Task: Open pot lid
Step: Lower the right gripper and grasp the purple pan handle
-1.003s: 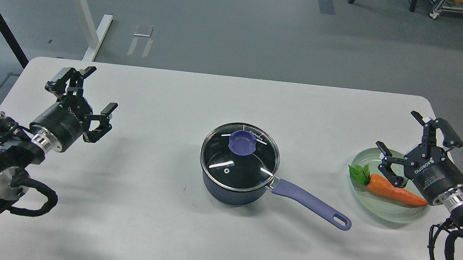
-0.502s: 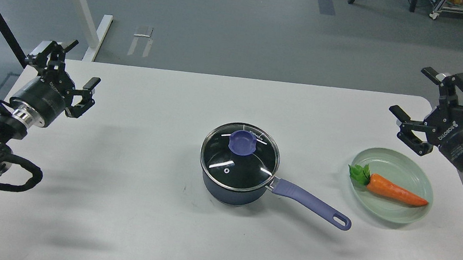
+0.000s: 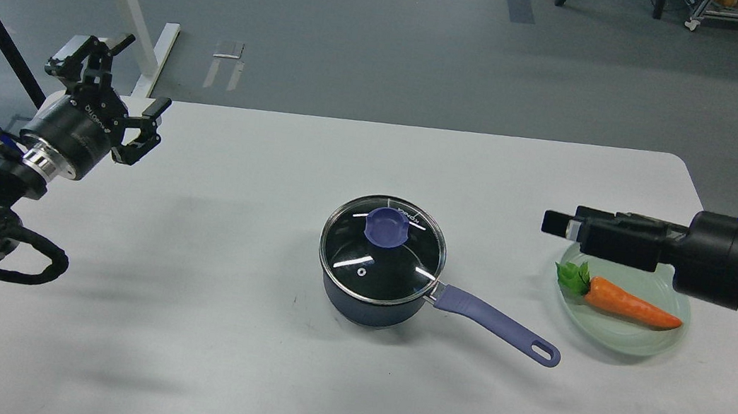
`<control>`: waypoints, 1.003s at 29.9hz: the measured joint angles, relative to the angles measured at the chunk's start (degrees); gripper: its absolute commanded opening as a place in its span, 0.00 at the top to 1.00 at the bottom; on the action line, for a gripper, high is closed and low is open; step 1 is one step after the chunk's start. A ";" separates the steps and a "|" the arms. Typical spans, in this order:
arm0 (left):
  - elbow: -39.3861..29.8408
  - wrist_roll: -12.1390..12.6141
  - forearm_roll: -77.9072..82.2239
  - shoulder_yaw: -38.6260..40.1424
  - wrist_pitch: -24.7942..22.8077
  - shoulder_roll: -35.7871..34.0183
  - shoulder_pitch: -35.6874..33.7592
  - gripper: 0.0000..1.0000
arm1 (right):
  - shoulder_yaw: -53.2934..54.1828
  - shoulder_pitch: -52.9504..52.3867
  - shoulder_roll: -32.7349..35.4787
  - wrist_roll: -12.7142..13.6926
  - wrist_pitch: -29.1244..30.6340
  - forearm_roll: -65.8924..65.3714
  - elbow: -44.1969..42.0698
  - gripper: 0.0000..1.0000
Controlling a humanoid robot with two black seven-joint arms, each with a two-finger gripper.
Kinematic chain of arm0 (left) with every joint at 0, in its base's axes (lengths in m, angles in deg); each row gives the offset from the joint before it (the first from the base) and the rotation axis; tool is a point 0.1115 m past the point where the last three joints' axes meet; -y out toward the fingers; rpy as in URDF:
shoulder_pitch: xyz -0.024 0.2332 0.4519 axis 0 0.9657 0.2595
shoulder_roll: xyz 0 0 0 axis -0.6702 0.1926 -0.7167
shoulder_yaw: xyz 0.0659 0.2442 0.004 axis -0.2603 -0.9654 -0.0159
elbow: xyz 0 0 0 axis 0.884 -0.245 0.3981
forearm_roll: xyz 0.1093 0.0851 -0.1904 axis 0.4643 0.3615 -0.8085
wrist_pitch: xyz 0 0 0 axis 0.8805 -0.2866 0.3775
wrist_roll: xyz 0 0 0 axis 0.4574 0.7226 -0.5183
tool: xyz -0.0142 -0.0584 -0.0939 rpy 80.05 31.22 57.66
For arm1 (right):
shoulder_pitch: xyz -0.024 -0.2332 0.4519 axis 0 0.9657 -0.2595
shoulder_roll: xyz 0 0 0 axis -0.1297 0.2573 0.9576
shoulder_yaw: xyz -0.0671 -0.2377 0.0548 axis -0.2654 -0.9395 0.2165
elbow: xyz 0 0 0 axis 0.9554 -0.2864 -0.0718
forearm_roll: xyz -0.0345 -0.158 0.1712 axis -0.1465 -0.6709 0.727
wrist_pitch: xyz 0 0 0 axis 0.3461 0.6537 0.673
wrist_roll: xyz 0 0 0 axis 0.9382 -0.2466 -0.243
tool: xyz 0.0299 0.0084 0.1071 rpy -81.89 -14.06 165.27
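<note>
The pot [image 3: 367, 303] sits mid-table with the lid [image 3: 382, 250] on it. To its right, a pale green plate [image 3: 637, 338] holds a carrot [image 3: 627, 305]. The right gripper [image 3: 563, 224] hangs side-on above the plate; its opening cannot be told. Far left, the left gripper [image 3: 123, 78] is spread wide, empty.

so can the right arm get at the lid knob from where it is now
Probably yes. The right gripper points sideways toward the pot, and only bare table lies between it and the lid knob. The carrot and plate sit below the arm, out of that path.
</note>
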 measured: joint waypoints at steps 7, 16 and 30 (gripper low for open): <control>-1.65 0.03 0.22 -0.33 0.05 0.00 -0.13 0.01 | -4.84 -0.66 -1.77 0.00 -2.11 -20.69 0.75 0.00; -2.13 0.07 1.58 -0.35 0.09 0.40 -0.13 0.01 | -10.08 -3.94 -6.59 0.00 -1.92 -27.75 -0.59 0.01; -2.33 0.04 1.61 -0.36 0.28 0.61 -0.14 0.01 | -22.37 -11.73 -18.75 0.01 -2.12 -28.55 -9.46 0.05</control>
